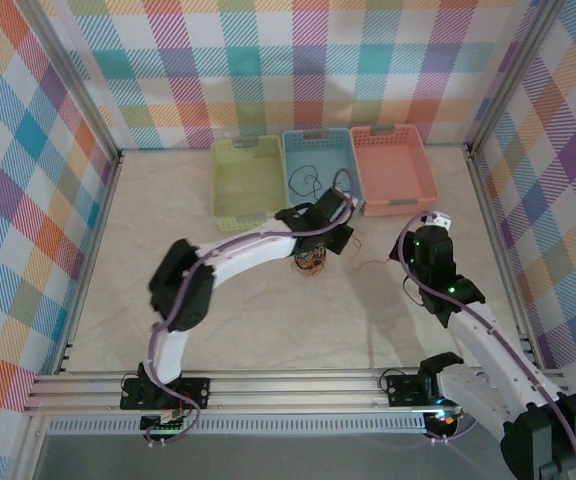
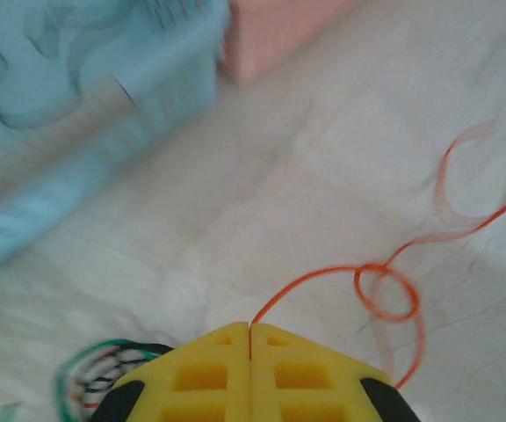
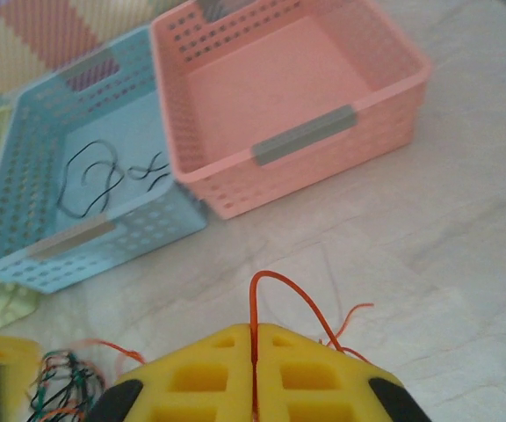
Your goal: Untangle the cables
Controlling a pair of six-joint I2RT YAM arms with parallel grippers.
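Two shut: left end effector (image 2: 250,341) and right end effector (image 3: 255,341), each pinching orange wire (image 2: 323,271). Step, likely: freeing it from knot (image 3: 60,387). Next, you pull apart gently.

Left arm (image 1: 248,250): stretched forward and to the right from its base, elbow raised, wrist tipped downward.
Left gripper (image 2: 250,330): yellow fingers (image 2: 200,369) pressed together (orange cable (image 2: 358,267) pinched in the seam).
Right arm (image 1: 488,340): angled forward and leftward.
Right gripper (image 3: 255,330): fingers closed, nipping an orange-red strand (image 3: 253,299).
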